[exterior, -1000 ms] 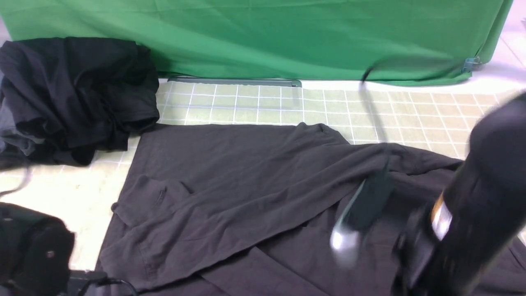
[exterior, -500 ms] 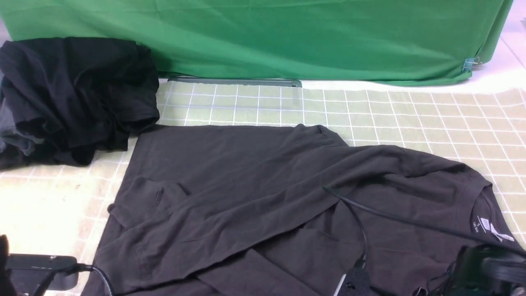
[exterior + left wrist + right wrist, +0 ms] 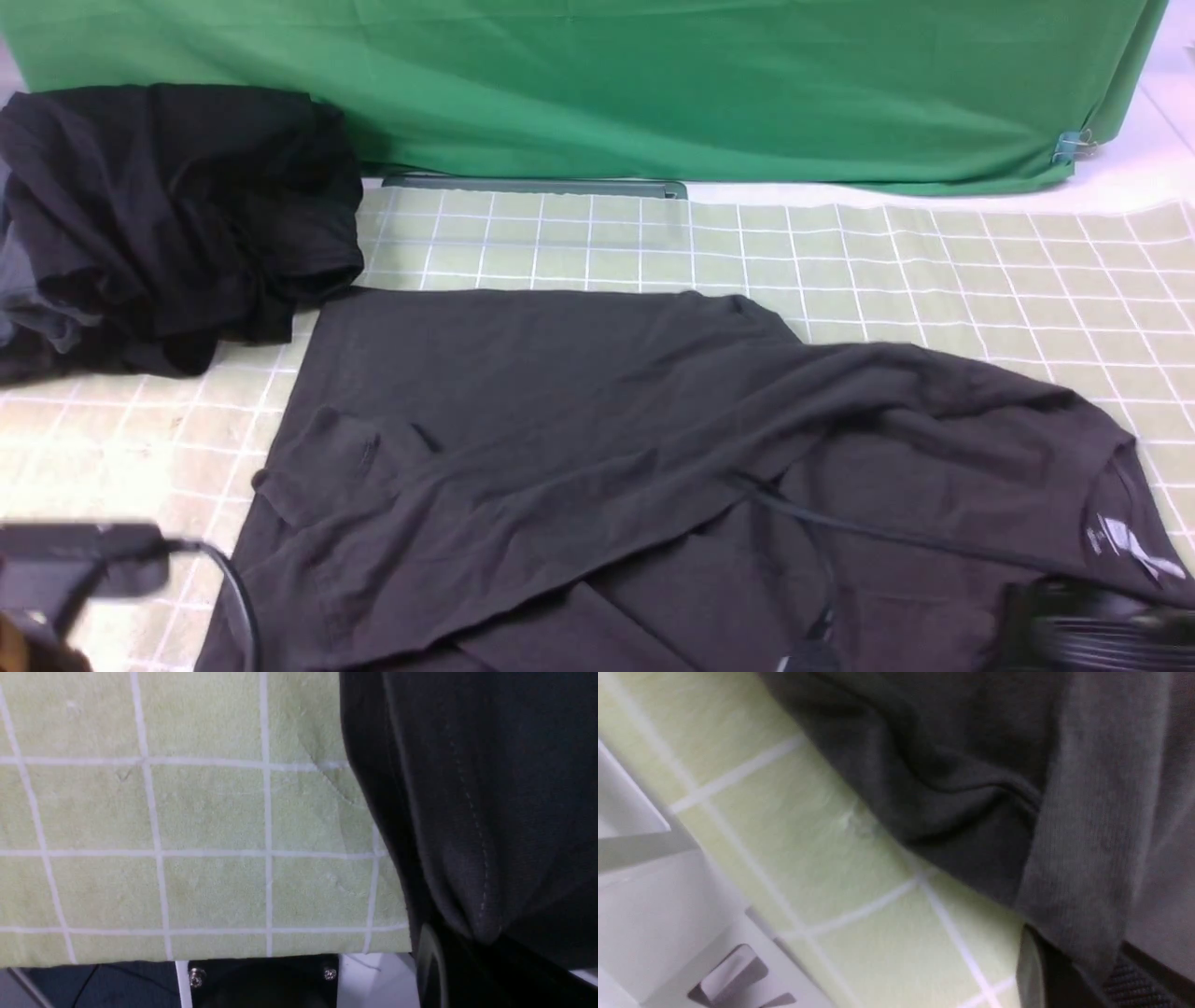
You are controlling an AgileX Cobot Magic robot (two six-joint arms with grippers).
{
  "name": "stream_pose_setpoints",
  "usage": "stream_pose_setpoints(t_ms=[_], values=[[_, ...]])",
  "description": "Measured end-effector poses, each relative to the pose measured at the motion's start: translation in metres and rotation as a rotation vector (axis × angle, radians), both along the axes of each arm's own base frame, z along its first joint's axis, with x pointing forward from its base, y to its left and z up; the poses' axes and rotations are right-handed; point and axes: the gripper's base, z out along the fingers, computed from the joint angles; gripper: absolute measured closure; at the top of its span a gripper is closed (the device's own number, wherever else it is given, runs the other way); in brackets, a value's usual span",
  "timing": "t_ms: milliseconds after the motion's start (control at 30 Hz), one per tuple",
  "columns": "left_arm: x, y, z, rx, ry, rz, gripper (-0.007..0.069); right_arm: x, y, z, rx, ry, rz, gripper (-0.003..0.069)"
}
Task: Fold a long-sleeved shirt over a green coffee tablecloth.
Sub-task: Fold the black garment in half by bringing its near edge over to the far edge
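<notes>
The charcoal-grey long-sleeved shirt lies spread and partly folded across the pale green gridded tablecloth, its collar label at the near right. My left gripper is shut on a pinched fold of the stitched shirt hem, beside bare tablecloth. My right gripper is shut on a ribbed band of the shirt, above the tablecloth. In the front view both arms show only as dark blurs, the left arm and the right arm, at the near corners.
A heap of blacker garments sits at the far left. Plain bright green cloth hangs behind, with a clip at its right end. A thin black cable crosses the shirt. The tablecloth's near edge overhangs the table.
The right arm has dropped from over the middle of the shirt to the near right corner. The left arm has shifted at the near left. The shirt has slid slightly nearer.
</notes>
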Motion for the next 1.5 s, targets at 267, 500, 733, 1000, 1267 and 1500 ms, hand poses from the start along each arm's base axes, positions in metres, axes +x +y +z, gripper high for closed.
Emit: stream_pose_setpoints(t_ms=[267,500,733,1000,1267,1500], values=[[0.055,0.001,0.069,0.042,-0.261,0.074,0.0611,0.036,-0.021,0.066,0.141,-0.165,-0.121,0.0629],[0.139,0.015,0.077,0.018,-0.300,0.143,0.0611,0.099,-0.030,0.100,0.175,-0.289,-0.164,0.0629],[0.251,0.023,0.053,-0.065,-0.296,0.149,0.0611,0.202,-0.030,0.099,0.169,-0.366,-0.261,0.0629],[0.334,0.019,0.012,-0.049,-0.285,0.147,0.0611,0.290,-0.027,0.059,0.147,-0.360,-0.340,0.0629],[0.363,0.018,-0.023,-0.034,-0.263,0.145,0.0593,0.330,-0.016,0.015,0.132,-0.344,-0.350,0.0538],[0.367,0.026,-0.023,0.046,-0.303,0.145,0.0391,0.336,-0.015,0.033,0.155,-0.389,-0.367,0.0295]])
